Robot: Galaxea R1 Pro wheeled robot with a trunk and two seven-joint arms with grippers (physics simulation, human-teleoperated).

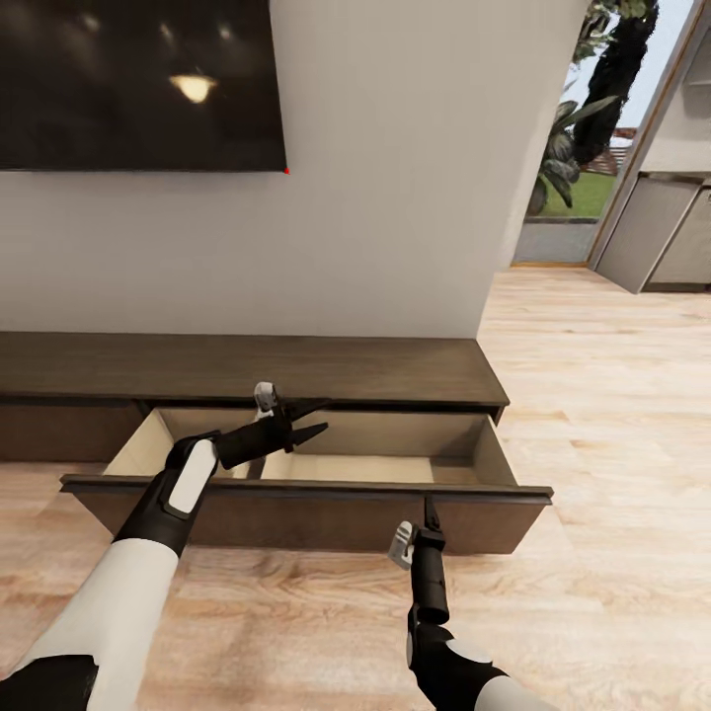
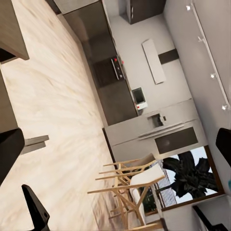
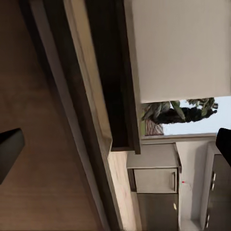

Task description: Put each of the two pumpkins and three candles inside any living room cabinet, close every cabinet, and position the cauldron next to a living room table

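We face a pale wall with a black screen (image 1: 138, 84) over the long dark cabinet (image 1: 296, 367), its drawer (image 1: 326, 464) pulled out — no pumpkins showing. Our left claw (image 1: 314, 419) hangs spread above it, empty; the right claw (image 1: 431, 512) meets the drawer front, its spread unclear. We should push squarely — evenly.
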